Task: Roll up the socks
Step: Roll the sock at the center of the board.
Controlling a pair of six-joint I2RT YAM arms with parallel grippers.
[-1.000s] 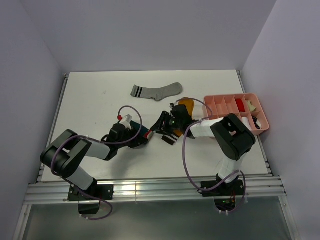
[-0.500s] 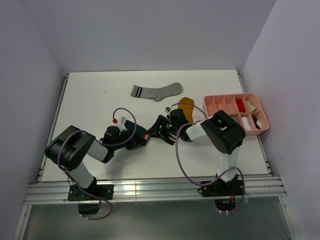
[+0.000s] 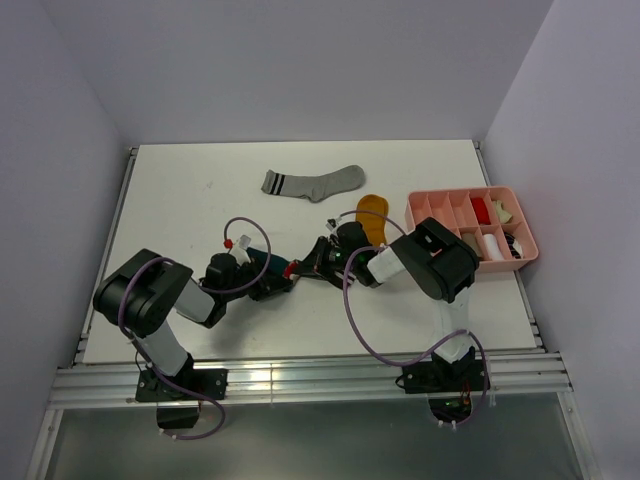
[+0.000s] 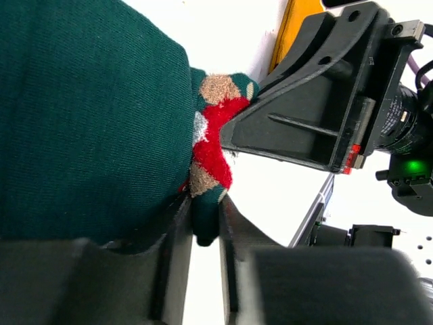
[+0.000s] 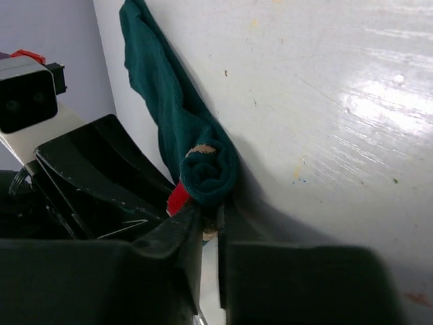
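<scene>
I have the table [image 3: 180, 190] before me with three socks on it. The near sock [image 3: 284, 268] lies at mid-table between my two grippers. The left gripper [image 3: 268, 285] is on its left and the right gripper [image 3: 315, 262] on its right, both low over the tabletop and facing each other. In the left wrist view, one end of that sock sits between the left fingers [image 4: 172, 271]. In the right wrist view, the same end sits at the tips of the right fingers [image 5: 176, 250].

The far sock [image 3: 312, 183] lies behind both grippers, well apart from them. The third sock [image 3: 373, 212] lies behind the right gripper, just left of the tray [image 3: 470, 192]. The tray sits at the table's right edge, with bundles [image 3: 481, 210] in its compartments.
</scene>
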